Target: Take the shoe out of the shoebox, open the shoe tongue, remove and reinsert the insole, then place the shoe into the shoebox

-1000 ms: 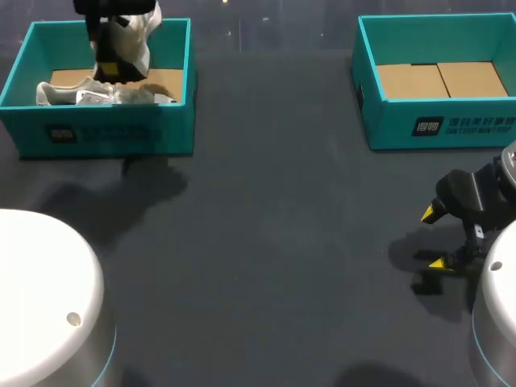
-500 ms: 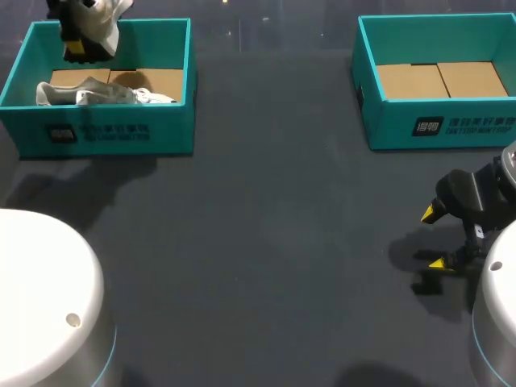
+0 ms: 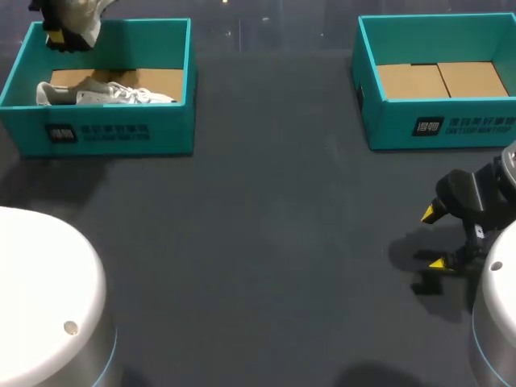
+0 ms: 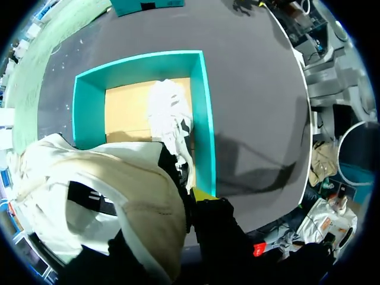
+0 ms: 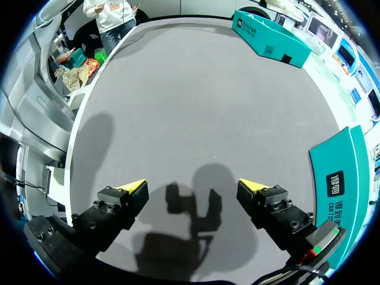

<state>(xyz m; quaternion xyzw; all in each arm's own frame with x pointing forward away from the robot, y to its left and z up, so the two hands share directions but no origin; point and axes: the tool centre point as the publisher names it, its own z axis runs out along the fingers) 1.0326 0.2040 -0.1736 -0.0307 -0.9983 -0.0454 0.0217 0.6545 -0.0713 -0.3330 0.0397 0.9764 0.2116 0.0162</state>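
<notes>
1. The shoe (image 4: pixel 113 196) was held clamped in the left gripper (image 3: pixel 60 36), above the far left corner of the left shoebox (image 3: pixel 113 133).
2. A second shoe (image 3: pixel 109 95) was seen lying inside that box, on its cardboard floor.
3. The right gripper (image 5: pixel 193 190) was seen spread wide with nothing in it, low over the table (image 3: pixel 266 242), apart from the right shoebox (image 3: pixel 435 125).

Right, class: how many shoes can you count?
2. One white lace-up shoe lies in the left teal cardboard shoebox; one cream fabric shoe hangs in the left gripper near that box's far corner.
</notes>
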